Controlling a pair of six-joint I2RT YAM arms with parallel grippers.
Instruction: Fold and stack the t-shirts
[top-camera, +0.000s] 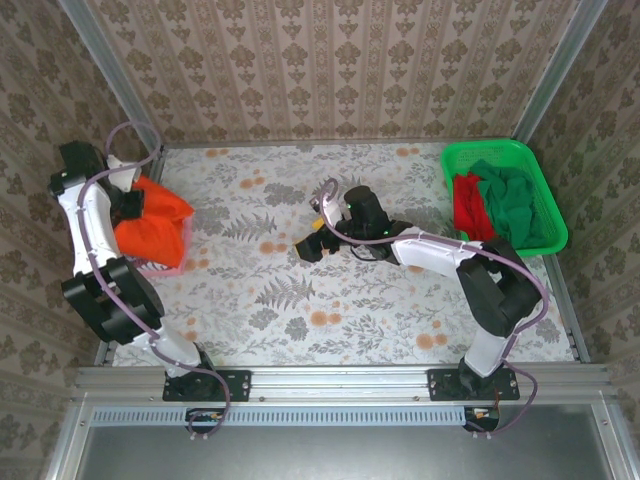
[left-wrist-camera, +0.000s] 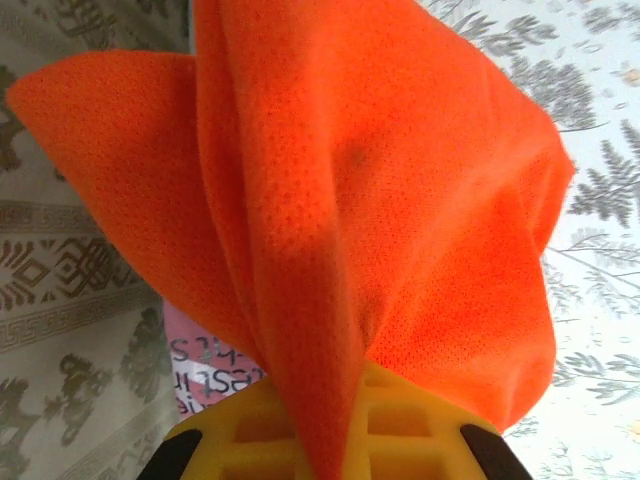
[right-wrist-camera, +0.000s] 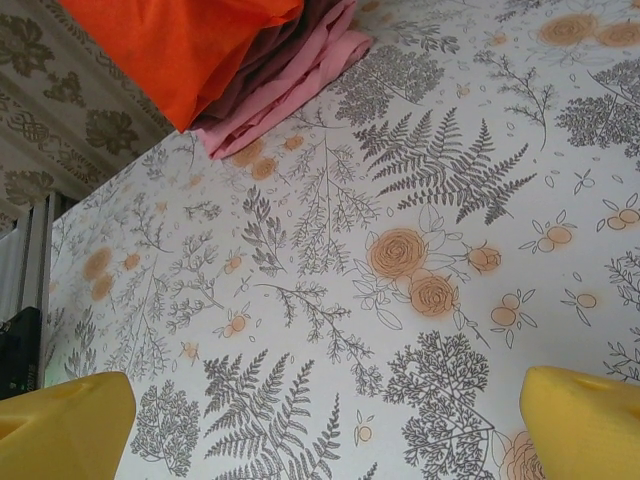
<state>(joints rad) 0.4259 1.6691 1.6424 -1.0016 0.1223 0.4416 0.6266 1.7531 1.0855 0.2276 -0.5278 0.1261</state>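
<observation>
Now left hand (left-wrist-camera: 322, 445) clamped on orange t-shirt (left-wrist-camera: 400, 200); right hand (right-wrist-camera: 325, 425) wide open, empty, well apart from it.

Floral table (top-camera: 400, 310), pink t-shirt (right-wrist-camera: 320, 65), green basket (top-camera: 490, 148)

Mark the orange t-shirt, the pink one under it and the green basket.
orange t-shirt (top-camera: 155, 220), top view, middle of the bunched cloth.
pink t-shirt (right-wrist-camera: 305, 82), right wrist view, folded edge.
green basket (top-camera: 485, 147), top view, far rim.

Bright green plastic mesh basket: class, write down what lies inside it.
Inside the bright green plastic mesh basket lie a crumpled red cloth shirt and, beside it, a crumpled dark green cloth shirt. They cover the floor, so anything beneath is hidden.
</observation>
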